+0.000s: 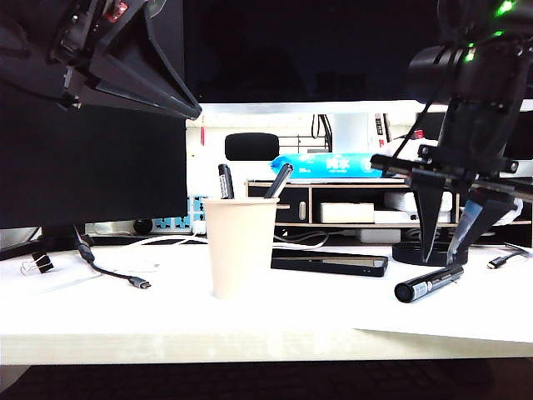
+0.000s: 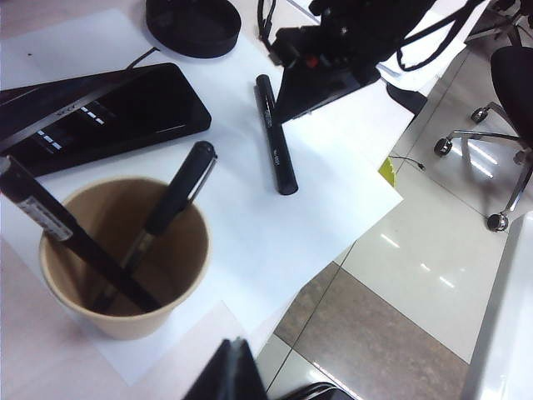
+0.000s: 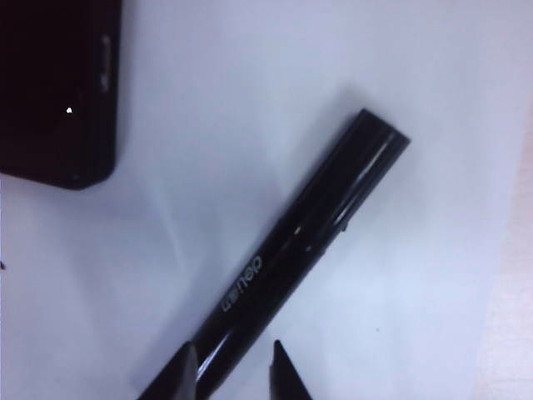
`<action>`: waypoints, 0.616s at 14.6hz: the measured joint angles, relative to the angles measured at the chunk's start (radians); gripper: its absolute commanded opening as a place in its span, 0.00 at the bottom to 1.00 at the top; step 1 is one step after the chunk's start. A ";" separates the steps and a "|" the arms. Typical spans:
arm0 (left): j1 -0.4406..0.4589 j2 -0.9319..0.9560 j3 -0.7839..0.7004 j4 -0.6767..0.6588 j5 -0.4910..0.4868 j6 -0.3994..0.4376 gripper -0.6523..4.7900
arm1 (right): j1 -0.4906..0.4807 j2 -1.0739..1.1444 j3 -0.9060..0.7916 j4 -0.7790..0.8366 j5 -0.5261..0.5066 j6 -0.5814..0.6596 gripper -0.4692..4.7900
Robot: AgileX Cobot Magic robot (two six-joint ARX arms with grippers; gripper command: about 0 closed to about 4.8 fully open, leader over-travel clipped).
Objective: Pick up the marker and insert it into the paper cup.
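From the exterior view I see the white table (image 1: 100,321) with the paper cup (image 1: 241,247) near its middle; the marker (image 1: 429,283) lies flat to the right, under my right gripper (image 1: 444,250), jaws spread. The left gripper (image 1: 179,104) hangs high; its jaws I cannot tell. The left wrist view shows white paper sheets (image 2: 275,233) overhanging a tiled floor (image 2: 391,333). In the right wrist view, fingertips (image 3: 185,367) straddle the marker's end.

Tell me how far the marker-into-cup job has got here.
Early stage. The marker lies flat on the white paper, outside the paper cup, which already holds two pens. The right gripper hangs over the marker, jaws open astride it. Left gripper waits high. Grasping, lifting and inserting remain.
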 measured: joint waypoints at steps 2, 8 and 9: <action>0.000 0.000 0.000 0.000 0.000 0.000 0.11 | 0.000 0.016 0.000 0.001 0.000 0.000 0.32; 0.000 0.000 0.000 -0.001 0.000 0.000 0.11 | 0.000 0.045 0.000 0.025 0.001 0.000 0.31; 0.000 0.000 0.000 -0.001 0.000 0.000 0.11 | 0.000 0.045 0.000 0.025 0.001 0.000 0.31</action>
